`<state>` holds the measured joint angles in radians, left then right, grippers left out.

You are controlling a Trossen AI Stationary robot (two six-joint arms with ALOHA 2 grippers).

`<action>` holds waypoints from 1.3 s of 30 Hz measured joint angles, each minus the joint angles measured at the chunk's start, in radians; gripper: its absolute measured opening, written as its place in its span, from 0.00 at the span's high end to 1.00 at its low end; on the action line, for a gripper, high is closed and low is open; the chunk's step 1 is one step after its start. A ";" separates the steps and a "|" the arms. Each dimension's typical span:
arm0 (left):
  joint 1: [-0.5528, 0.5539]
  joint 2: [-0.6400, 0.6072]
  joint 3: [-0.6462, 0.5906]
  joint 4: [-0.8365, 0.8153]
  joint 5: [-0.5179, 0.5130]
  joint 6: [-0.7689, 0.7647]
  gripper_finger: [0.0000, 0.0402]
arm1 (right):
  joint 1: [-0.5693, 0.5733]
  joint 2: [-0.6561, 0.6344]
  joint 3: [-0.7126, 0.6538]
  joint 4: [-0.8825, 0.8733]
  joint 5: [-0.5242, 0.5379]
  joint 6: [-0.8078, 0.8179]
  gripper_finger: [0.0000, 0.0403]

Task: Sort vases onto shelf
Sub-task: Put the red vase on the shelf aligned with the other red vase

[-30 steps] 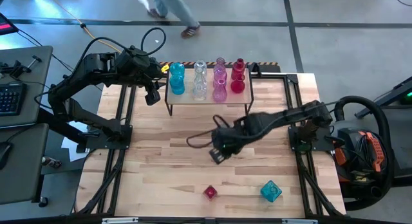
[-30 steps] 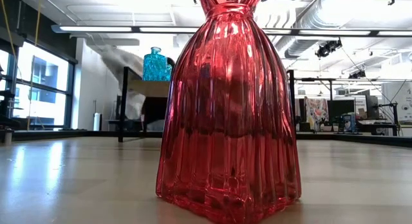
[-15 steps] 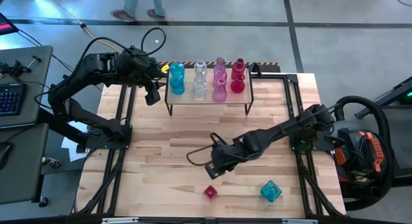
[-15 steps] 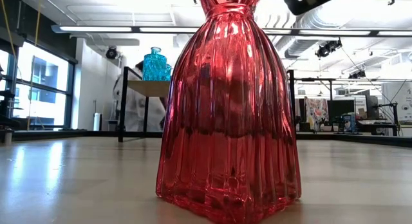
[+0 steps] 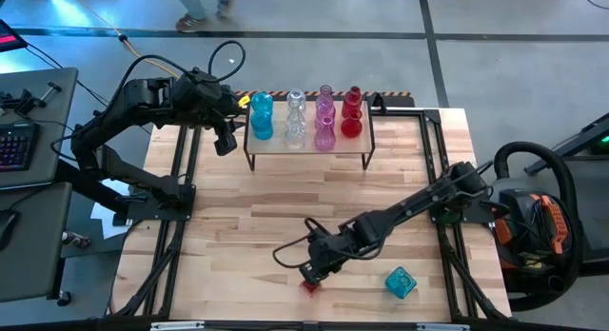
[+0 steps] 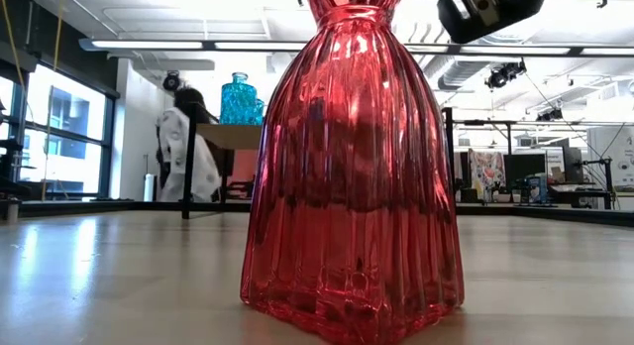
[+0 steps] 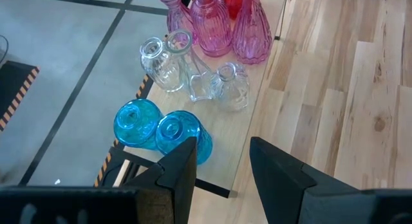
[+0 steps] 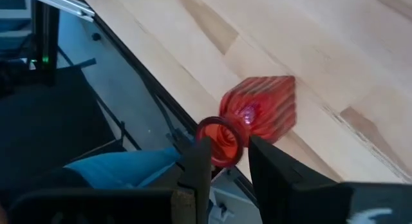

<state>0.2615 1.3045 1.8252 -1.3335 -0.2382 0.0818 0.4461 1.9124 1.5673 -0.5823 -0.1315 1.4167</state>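
A red ribbed vase (image 5: 310, 285) stands upright on its base near the table's near edge; it fills the low view (image 6: 352, 167). My right gripper (image 5: 309, 271) hangs open just above it, slanting down, its fingers on either side of the vase's mouth (image 8: 219, 140); I see no touch. A teal faceted vase (image 5: 401, 282) stands to its right. The shelf (image 5: 309, 148) at the far side carries blue, clear, pink and red vases (image 7: 193, 69). My left gripper (image 5: 226, 141) waits open and empty over the shelf's left end.
The table's near edge (image 8: 161, 102) runs close behind the red vase, with floor beyond it. A person (image 6: 183, 147) moves about beyond the far edge. Bare wood lies between the shelf and the two loose vases.
My right gripper has travelled from the table's middle toward the near edge and down, tipping steeper, until it hangs over the red vase. Its finger gap is unchanged. A person has walked along behind the far side.
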 joint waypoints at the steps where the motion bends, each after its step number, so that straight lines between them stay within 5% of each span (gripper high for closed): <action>1: 0.000 0.000 0.000 -0.001 0.000 0.000 0.66 | 0.001 0.004 0.000 0.008 -0.001 0.001 0.80; 30: 0.000 0.000 0.000 -0.001 0.000 0.000 0.66 | 0.026 0.088 0.000 0.068 -0.046 0.068 0.80; 39: 0.000 0.000 0.000 0.000 0.000 0.000 0.66 | 0.026 0.086 0.000 0.062 -0.053 0.091 0.98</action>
<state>0.2614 1.3045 1.8252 -1.3340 -0.2382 0.0818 0.4725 1.9981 1.5677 -0.5207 -0.1844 1.5073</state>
